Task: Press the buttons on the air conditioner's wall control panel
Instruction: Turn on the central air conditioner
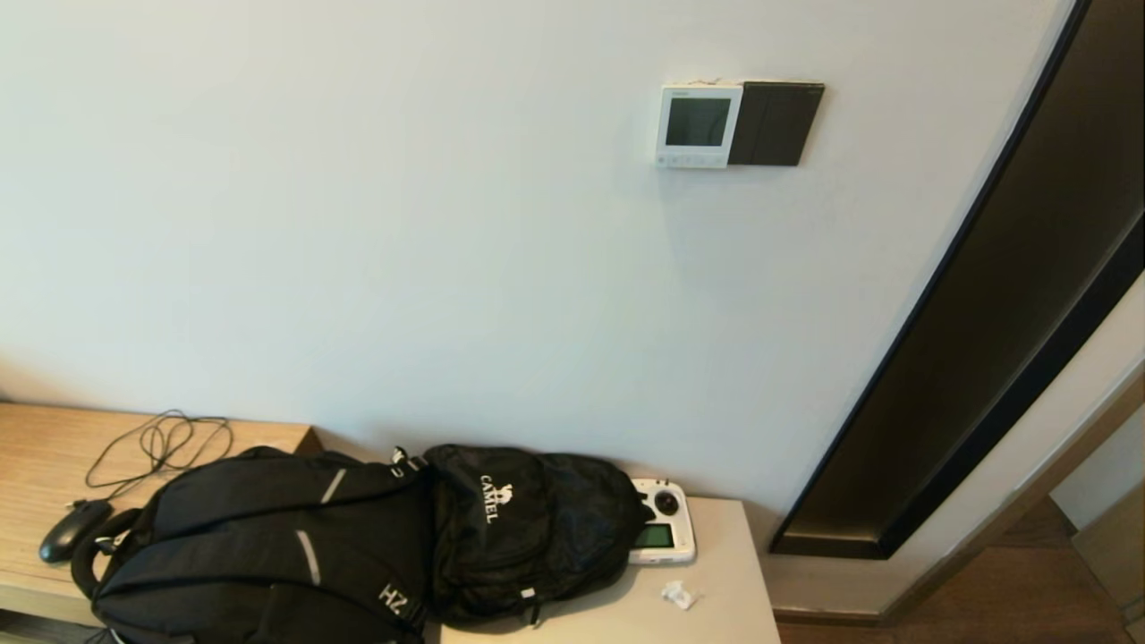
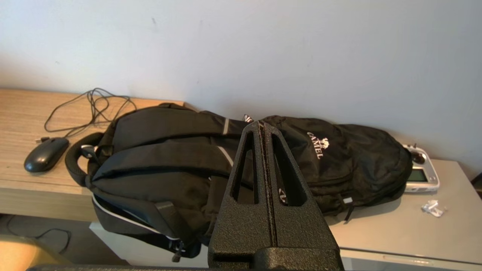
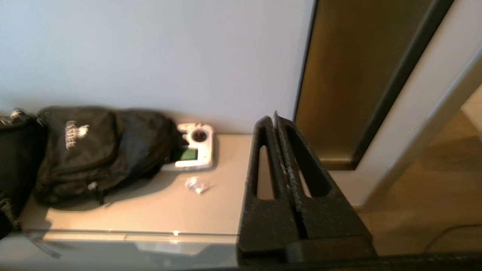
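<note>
The air conditioner's wall control panel [image 1: 699, 126] is a small white square with a dark grey screen, high on the white wall in the head view. Its row of tiny pale buttons [image 1: 691, 160] runs along its bottom edge. Neither gripper shows in the head view. My left gripper [image 2: 263, 126] is shut and empty, low in front of the black backpacks. My right gripper [image 3: 272, 117] is shut and empty, low over the right end of the grey table. The panel shows in neither wrist view.
A plain black plate [image 1: 776, 123] adjoins the panel's right side. Two black backpacks [image 1: 358, 537] lie on the desk and grey table [image 1: 716, 608] below, with a white handheld controller [image 1: 662, 534], a crumpled wrapper [image 1: 680, 594], a mouse [image 1: 72, 529] and cable. A dark door frame [image 1: 984, 340] stands at right.
</note>
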Robot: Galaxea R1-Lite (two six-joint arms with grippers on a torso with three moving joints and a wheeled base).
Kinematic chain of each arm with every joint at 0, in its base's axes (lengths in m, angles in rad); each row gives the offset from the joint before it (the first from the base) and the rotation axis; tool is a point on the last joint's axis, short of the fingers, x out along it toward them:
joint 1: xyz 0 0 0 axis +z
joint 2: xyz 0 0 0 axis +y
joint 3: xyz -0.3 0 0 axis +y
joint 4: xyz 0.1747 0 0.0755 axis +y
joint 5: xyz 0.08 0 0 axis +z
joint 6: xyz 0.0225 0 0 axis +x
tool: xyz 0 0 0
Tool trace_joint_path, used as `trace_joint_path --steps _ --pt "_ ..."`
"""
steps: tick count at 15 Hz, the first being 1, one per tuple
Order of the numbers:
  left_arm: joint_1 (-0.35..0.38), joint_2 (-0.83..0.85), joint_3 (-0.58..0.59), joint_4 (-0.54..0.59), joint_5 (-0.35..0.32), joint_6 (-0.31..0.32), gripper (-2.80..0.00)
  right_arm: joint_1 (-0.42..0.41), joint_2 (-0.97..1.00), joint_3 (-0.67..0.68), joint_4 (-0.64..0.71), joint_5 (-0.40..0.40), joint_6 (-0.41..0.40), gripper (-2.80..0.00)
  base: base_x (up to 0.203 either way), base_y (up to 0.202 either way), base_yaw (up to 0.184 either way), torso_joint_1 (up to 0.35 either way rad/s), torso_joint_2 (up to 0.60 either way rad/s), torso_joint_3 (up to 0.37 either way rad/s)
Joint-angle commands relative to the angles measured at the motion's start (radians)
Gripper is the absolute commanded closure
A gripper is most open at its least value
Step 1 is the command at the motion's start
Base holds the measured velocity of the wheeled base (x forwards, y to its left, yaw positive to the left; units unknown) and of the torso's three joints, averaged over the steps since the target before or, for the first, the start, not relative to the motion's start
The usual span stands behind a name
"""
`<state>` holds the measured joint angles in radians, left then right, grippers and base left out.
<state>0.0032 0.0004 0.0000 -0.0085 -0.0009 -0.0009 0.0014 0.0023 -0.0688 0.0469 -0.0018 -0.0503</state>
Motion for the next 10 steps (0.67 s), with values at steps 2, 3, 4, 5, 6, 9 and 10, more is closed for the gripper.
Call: trace_joint_path --steps 2,3,4,5,6,9,10 --pt "0.000 0.000 0.000 -0.001 -0.001 0.001 0.00 0.000 0.020 -0.105 0.020 0.000 -0.005 0.00 0.000 0.000 0.000 0.000 0.00 0.000" --pt "0.001 0.000 0.000 -0.001 -0.001 -0.001 0.00 0.000 0.059 -0.134 0.024 0.000 -0.006 0.00 0.000 0.000 0.000 0.000 0.00 0.000" --pt "0.000 0.000 0.000 -0.001 -0.001 -0.001 0.00 0.000 0.107 -0.164 0.021 0.000 -0.006 0.00 0.000 0.000 0.000 0.000 0.00 0.000" --pt "0.000 0.000 0.000 -0.001 -0.001 -0.001 0.00 -0.002 0.163 -0.198 0.009 0.001 -0.006 0.00 0.000 0.000 0.000 0.000 0.00 0.000" --pt "0.000 0.000 0.000 -0.001 -0.001 -0.001 0.00 -0.008 0.234 -0.228 -0.023 0.002 -0.004 0.00 0.000 0.000 0.000 0.000 0.00 0.000" --pt "0.000 0.000 0.000 -0.001 -0.001 -0.001 0.00 -0.021 0.499 -0.320 -0.191 0.003 -0.004 0.00 0.000 0.000 0.000 0.000 0.00 0.000" --pt "0.000 0.000 0.000 -0.001 -0.001 -0.001 0.00 -0.023 0.589 -0.362 -0.246 0.002 -0.004 0.00 0.000 0.000 0.000 0.000 0.00 0.000"
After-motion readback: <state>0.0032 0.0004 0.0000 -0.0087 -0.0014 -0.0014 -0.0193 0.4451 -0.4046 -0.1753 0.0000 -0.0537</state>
